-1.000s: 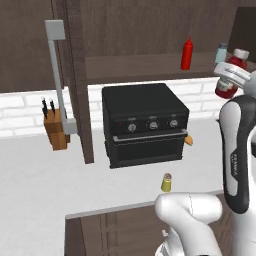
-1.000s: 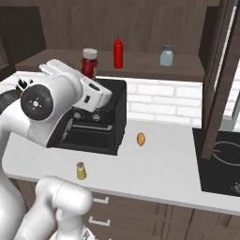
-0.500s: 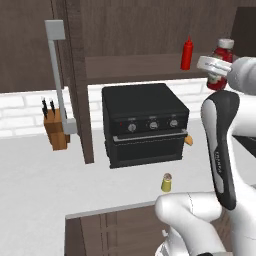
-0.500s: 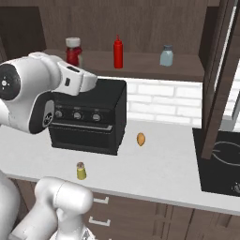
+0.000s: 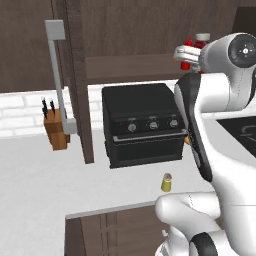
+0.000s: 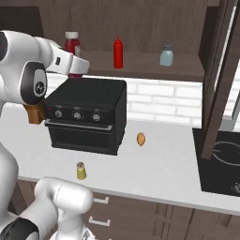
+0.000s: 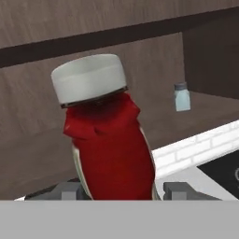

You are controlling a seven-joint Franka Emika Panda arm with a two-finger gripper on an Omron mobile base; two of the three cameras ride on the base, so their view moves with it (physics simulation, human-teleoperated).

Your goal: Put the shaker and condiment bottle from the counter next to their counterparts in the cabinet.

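My hand [image 7: 119, 191] is clamped partway on the condiment bottle [image 7: 109, 144] w/ fingers low on its body: rigid, smooth plastic, light, top-heavy, so could slip.

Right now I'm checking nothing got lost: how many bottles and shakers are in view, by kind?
Red bottles: 2, the squat bottle shut in the gripper and the squeeze bottle on the cabinet shelf.
Shakers: 2, the yellow shaker on the counter and the blue shaker on the shelf.
Total: 4.
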